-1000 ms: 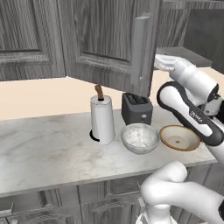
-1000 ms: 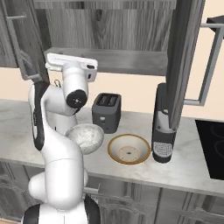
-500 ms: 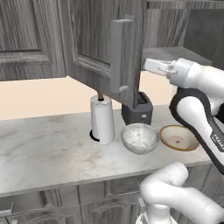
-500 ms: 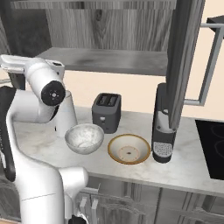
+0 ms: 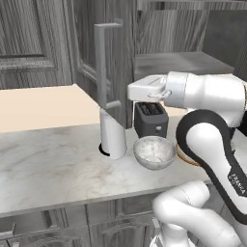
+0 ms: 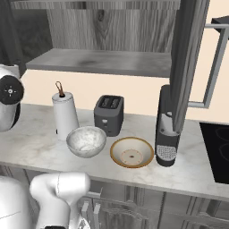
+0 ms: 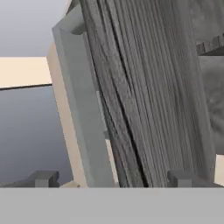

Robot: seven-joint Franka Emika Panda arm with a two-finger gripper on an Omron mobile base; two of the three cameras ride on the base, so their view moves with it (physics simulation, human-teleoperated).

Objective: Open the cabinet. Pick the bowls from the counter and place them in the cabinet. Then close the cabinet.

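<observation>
A: Grey cabinet door (image 7: 144, 87) sits edge-on right between the claw (image 7: 113, 178) tips, handle (image 7: 81, 109) beside. Gripping?
B: Nope, claw's wide open. Both bowls (image 6: 86, 141) (image 6: 132, 152) sit on the counter (image 6: 27, 138).

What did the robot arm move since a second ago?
The arm swung the cabinet's left door wider open; the open gripper straddles the door's edge, its fingertips wide apart, gripping nothing. The speckled bowl, tan bowl, toaster and paper towel roll stayed on the counter.
</observation>
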